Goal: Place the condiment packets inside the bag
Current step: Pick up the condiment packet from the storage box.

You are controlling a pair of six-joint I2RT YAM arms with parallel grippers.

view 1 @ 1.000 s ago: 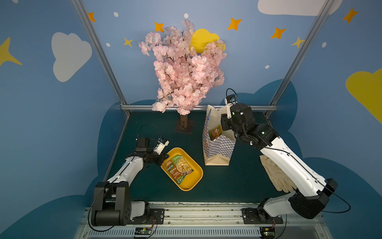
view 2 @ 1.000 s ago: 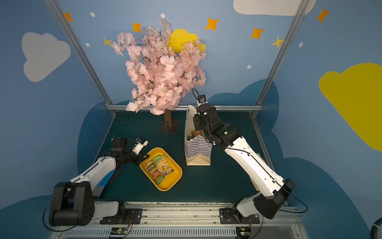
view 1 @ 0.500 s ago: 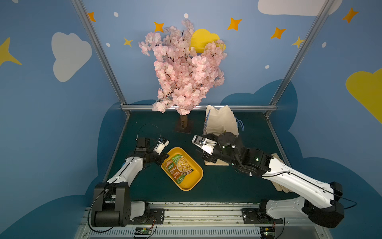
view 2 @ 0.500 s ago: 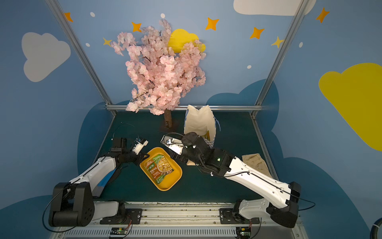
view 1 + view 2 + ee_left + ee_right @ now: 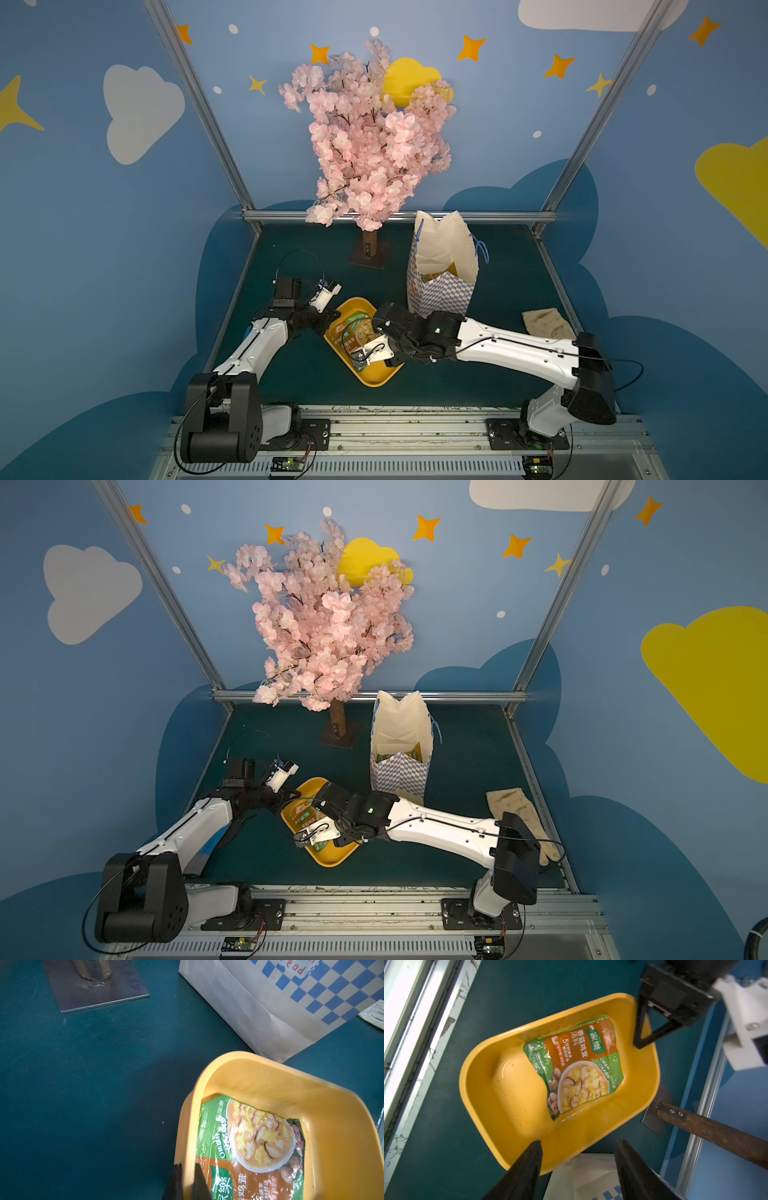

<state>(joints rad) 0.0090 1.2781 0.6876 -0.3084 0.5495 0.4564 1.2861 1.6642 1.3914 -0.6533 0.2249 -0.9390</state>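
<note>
I see left fingers (image 5: 176, 1183) clamped on the tray (image 5: 188, 1118) rim. Right fingers (image 5: 527, 1167) hang spread apart, empty, above the packet (image 5: 581, 1068) in it.

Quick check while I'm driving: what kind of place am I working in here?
Most likely a staged robot booth, not a real shop: painted walls with clouds and stars, an artificial pink blossom tree, and aluminium frame posts around a green tabletop.
</note>
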